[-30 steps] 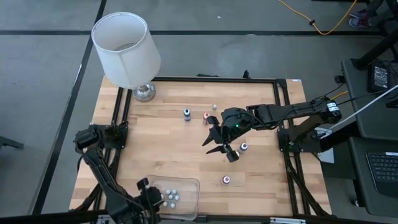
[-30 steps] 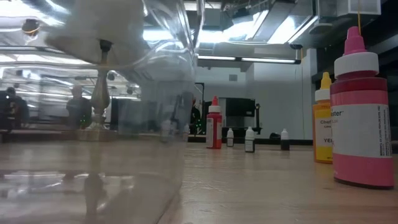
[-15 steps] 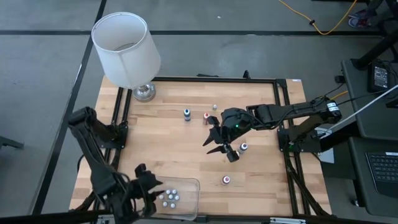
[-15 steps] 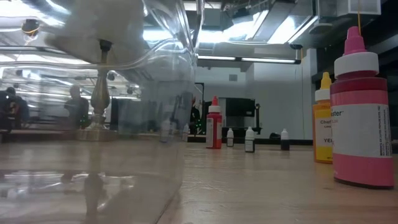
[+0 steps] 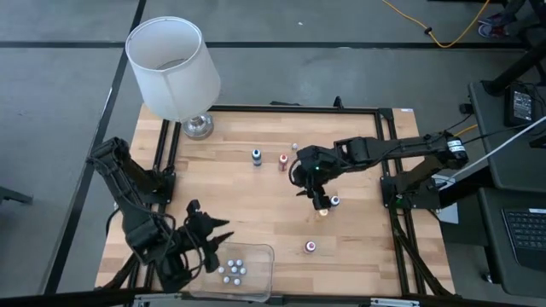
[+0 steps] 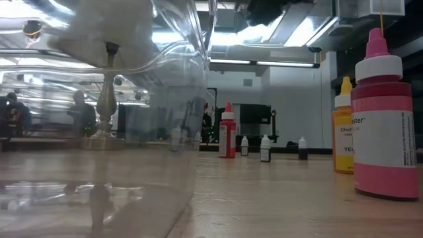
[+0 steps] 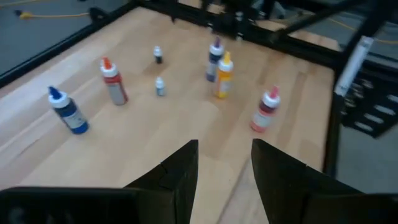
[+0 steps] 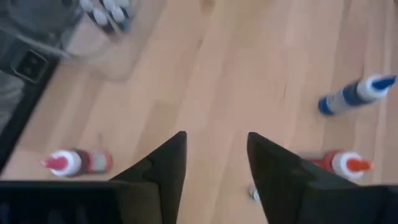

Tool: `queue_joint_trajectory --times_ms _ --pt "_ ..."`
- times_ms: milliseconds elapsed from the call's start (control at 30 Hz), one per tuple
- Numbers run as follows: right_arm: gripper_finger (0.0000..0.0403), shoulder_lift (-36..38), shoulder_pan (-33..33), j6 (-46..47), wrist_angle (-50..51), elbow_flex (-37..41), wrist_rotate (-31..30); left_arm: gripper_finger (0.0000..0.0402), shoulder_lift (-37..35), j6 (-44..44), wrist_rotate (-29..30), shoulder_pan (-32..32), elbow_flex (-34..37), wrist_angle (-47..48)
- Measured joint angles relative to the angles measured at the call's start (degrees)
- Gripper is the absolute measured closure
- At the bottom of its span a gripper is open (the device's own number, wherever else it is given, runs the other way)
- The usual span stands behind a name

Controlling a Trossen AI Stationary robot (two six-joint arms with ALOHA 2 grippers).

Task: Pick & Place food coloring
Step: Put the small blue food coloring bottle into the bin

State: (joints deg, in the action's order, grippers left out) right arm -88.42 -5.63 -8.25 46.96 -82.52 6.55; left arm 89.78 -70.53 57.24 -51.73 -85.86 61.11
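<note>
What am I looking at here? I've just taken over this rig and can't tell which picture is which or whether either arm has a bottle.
Two dark robot arms work at a wooden table. The overhead picture shows everything; one camera sits at table level; one rides each wrist, looking past its own fingers. The left gripper hangs over the clear container, which already holds several bottles. The right gripper is mid-table, among loose food coloring bottles: blue, red, pink. A white lamp stands in the far corner. Both pairs of fingers are open and hold nothing.
</note>
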Motion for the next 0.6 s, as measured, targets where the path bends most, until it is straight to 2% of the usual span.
queue_joint_trajectory --times_ms 100,300,467,600 --pt "0.0211 -0.11 1.48 -1.62 0.03 2.2 0.01 0.0259 0.0 -2.13 -1.03 1.99 0.63 0.69" --pt "0.0183 -0.08 4.08 -4.5 -5.05 8.52 0.29 0.0258 0.06 -3.84 -7.82 6.33 2.31 0.56" --pt "0.0167 -0.07 6.71 -4.35 -9.7 13.68 4.49 0.0258 0.07 -6.62 -7.59 9.09 3.45 0.4" --pt "0.0153 -0.07 8.53 -4.24 -10.18 16.45 5.16 0.0258 0.07 -7.19 -7.61 10.51 3.53 0.37"
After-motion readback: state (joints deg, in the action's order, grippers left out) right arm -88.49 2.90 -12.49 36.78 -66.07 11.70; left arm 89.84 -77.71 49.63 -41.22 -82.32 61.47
